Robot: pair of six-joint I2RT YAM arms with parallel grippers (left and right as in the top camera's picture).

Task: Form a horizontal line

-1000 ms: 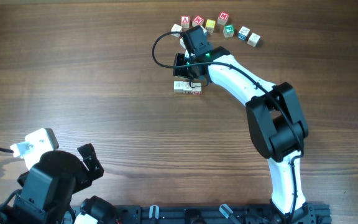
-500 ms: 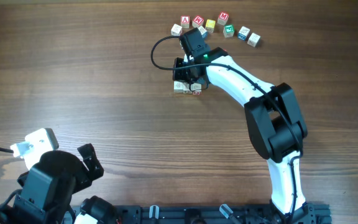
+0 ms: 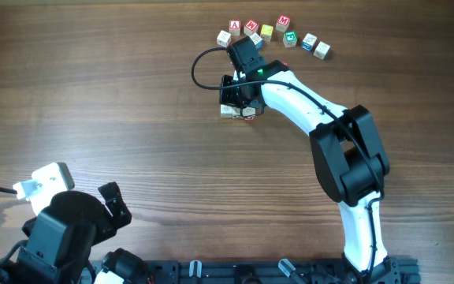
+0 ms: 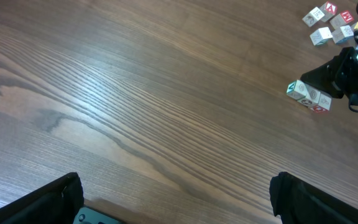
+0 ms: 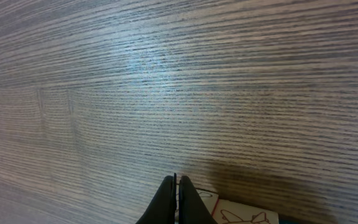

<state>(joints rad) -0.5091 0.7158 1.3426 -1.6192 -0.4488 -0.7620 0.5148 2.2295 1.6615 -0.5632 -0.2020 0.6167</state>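
Observation:
The horizontal line is a short row of pale cubes with a small red mark, lying on the wooden table at centre top. It also shows in the left wrist view. My right gripper is shut and empty. Its tips sit at the row's far edge and hide part of it. In the right wrist view the shut fingers touch or nearly touch a white cube with a red outline drawing. My left gripper is open and empty, held high at the near left, far from the row.
Several loose letter cubes lie in an arc behind the row, from a pale one past a red-lettered one to a blue-marked one. The right arm's black cable loops left of the gripper. The left arm's body fills the near left corner.
My right gripper has moved a little nearer, down against the row, and now covers more of it. The left arm has not moved.

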